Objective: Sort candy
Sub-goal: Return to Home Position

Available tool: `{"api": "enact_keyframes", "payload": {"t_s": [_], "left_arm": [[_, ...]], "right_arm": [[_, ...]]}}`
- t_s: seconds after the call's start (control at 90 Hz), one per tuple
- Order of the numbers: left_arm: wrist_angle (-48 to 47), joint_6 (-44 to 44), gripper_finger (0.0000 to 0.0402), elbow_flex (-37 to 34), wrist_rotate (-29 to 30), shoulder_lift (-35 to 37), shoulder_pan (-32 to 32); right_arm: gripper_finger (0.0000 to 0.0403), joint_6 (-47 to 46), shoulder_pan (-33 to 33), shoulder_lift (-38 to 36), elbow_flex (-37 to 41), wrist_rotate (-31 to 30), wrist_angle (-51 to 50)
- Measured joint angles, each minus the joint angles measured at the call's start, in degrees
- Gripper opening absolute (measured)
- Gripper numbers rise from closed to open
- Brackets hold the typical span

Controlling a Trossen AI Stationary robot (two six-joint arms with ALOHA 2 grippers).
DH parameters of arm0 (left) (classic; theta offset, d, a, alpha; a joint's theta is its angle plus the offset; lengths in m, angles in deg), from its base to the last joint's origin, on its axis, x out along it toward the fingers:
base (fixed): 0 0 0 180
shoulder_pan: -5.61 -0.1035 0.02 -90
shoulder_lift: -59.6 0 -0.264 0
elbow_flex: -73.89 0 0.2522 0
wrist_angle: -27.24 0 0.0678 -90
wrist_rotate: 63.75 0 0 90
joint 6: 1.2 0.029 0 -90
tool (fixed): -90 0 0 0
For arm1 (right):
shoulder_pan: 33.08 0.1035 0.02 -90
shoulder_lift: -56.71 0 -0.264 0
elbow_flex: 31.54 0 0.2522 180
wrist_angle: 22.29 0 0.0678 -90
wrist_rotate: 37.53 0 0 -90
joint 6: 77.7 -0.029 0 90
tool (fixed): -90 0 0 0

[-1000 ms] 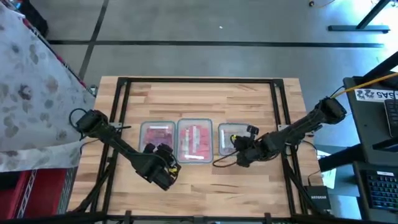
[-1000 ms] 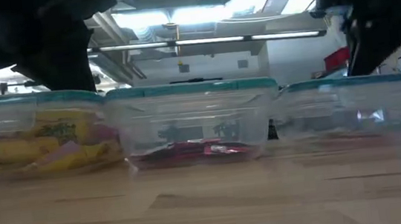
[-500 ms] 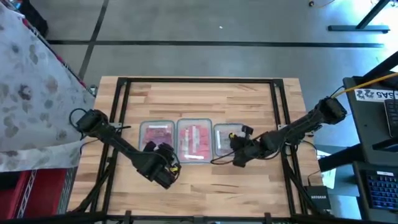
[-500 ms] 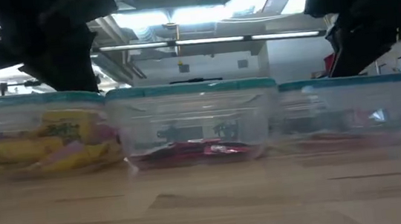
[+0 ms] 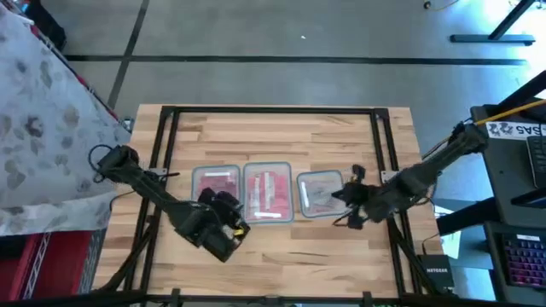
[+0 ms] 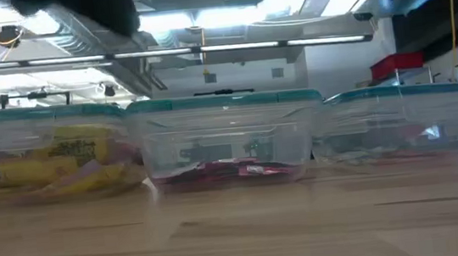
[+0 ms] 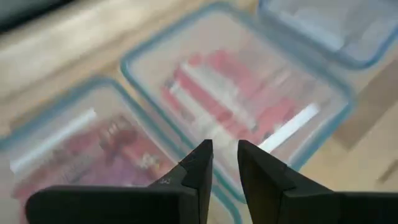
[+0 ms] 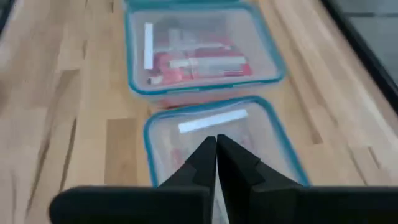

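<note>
On the worktop (image 5: 273, 128) three lidded tubs (image 6: 222, 102) stand in a row near the middle with all visible candy (image 8: 199, 62) inside, red in one and yellow in an end one, so sorting looks finished and only parking the arms is left. The left gripper (image 7: 225, 149) hovers over the row's front, jaws open a crack and empty; the right gripper (image 8: 216, 142) hovers near the right tub (image 5: 320, 173), jaws closed on nothing. Wrapper print is unreadable; a small black box (image 5: 436, 271) off the worktop perhaps says NETGEAR.
</note>
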Motion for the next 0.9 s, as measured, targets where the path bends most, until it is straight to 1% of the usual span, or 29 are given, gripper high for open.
{"api": "enact_keyframes", "payload": {"t_s": [0.056,0.1,0.2,0.333,0.456,0.544,0.633,0.711,0.833,0.9], "left_arm": [[-2.7,-2.0,0.006,-1.3,2.7,2.7,1.8],[-4.6,-5.3,0.0059,-3.0,4.4,5.2,3.2],[-5.5,-10.7,0.0048,-8.9,8.0,11.7,6.3],[0.3,-13.6,0.0028,-19.1,11.3,21.0,9.4],[9.0,-12.7,0.0008,-28.7,13.7,30.1,9.1],[17.4,-8.1,0.0002,-35.4,14.7,36.2,6.8],[27.8,0.2,0.0,-41.6,13.8,42.6,3.4],[37.7,9.8,0.0,-46.9,9.4,47.9,-0.5],[54.5,28.7,0.0,-54.3,1.2,55.3,-6.5],[61.1,36.2,0.0,-57.9,-0.6,59.7,-8.8]], "right_arm": [[0.0,-0.1,-0.1,-4.2,1.9,0.0,0.4],[0.0,-0.3,-0.1,-7.5,3.8,0.1,0.2],[0.0,-0.4,-0.2,-14.8,8.5,0.3,3.0],[0.0,1.4,-0.2,-23.8,16.0,4.0,11.3],[0.0,4.3,-2.2,-30.6,21.2,6.4,17.9],[0.0,7.1,-5.3,-34.2,23.7,9.6,21.3],[0.0,9.5,-9.3,-36.7,24.9,15.1,24.5],[0.0,10.5,-13.1,-37.9,25.2,19.5,25.6],[0.0,12.0,-18.8,-38.1,25.8,26.1,27.0],[0.0,12.7,-21.7,-38.0,26.5,29.7,28.7]]}}
